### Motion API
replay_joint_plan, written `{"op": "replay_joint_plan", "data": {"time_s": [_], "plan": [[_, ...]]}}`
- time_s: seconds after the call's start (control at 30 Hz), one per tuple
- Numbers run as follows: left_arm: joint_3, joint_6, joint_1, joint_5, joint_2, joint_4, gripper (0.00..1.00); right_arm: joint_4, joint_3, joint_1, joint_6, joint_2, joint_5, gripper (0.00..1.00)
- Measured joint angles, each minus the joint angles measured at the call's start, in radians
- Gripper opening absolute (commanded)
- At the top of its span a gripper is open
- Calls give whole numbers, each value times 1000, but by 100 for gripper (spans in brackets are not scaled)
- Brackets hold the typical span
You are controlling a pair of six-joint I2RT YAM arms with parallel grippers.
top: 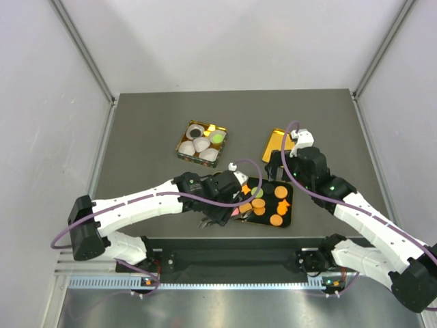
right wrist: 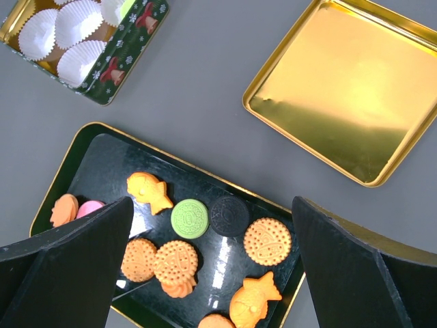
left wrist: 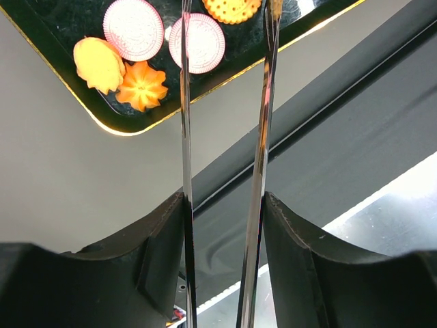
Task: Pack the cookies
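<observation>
The cookies (top: 270,201) lie on a black gold-rimmed tray (top: 291,213): orange rounds, fish shapes, a green one (right wrist: 188,218) and a black one (right wrist: 229,215). My left gripper (top: 229,199) hangs over the tray's left end, part open, holding a pair of metal tongs (left wrist: 259,137). The two blades stand apart and reach past two pink cookies (left wrist: 196,43) out of the frame, so their tips are hidden. My right gripper (right wrist: 213,229) hovers open above the tray with nothing between its fingers (right wrist: 68,263).
A square green tin (top: 202,143) with white paper cups (right wrist: 78,24) stands behind the tray to the left. Its gold lid (right wrist: 348,89) lies upside down at the back right. The table's front edge (left wrist: 307,116) runs close to the tray.
</observation>
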Motion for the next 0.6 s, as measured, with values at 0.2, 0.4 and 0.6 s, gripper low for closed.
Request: {"op": "replay_joint_plan", "data": {"time_s": [0.2,0.4,0.6], "plan": [[0,8,-1,0,23,4,53,0,0,0,0,0,0,100],[2,17,-2,0,27,10,45,0,0,0,0,0,0,100],[18,22,-2,-12,27,6,37,0,0,0,0,0,0,100]]}}
